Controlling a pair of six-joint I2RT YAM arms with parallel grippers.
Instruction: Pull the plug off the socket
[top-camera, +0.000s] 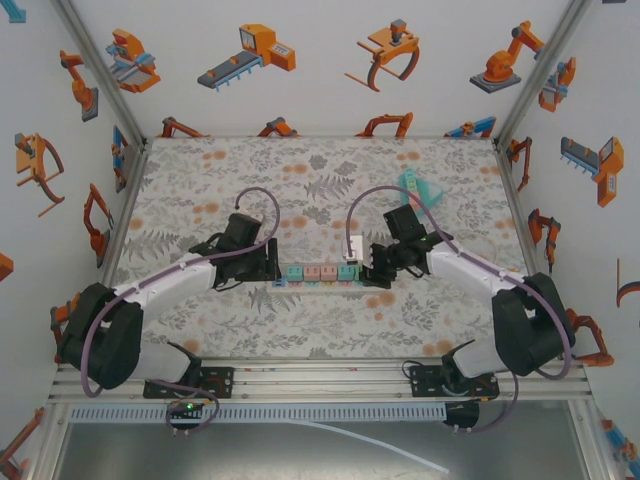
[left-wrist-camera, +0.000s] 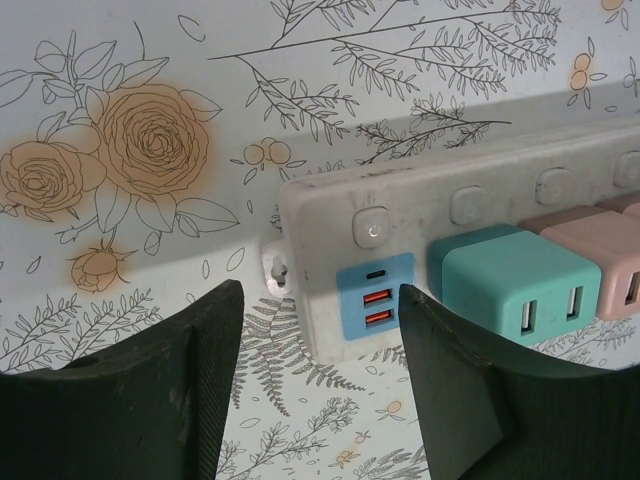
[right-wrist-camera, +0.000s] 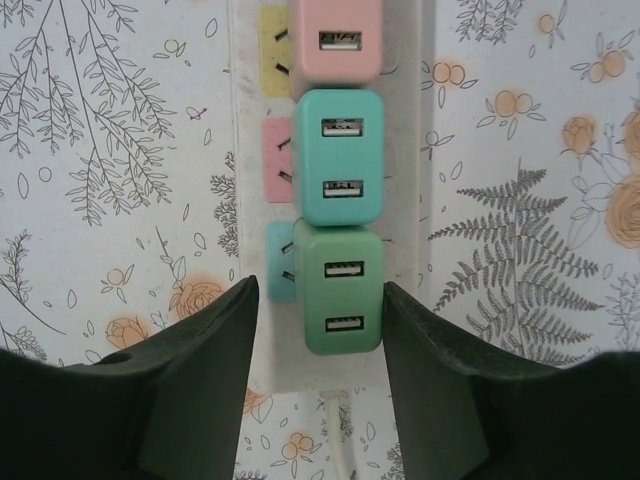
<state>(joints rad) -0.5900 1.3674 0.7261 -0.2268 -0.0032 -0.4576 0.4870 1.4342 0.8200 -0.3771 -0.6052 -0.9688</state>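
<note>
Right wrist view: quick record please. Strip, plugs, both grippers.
strip: white power strip, plugs seated along it
plugs: green plug nearest the camera, then teal plug, then pink plug
right gripper: open, straddling the green plug
left gripper: open, around the strip's USB-port end

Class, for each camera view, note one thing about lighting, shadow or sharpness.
Left wrist view: a soft shadow lies on the tablecloth behind the power strip; the fingers are dark, with little detail. Right wrist view: even light, green plug crisp, no glare. Top external view: flat, even light; the power strip is small and its detail is lost.
</note>
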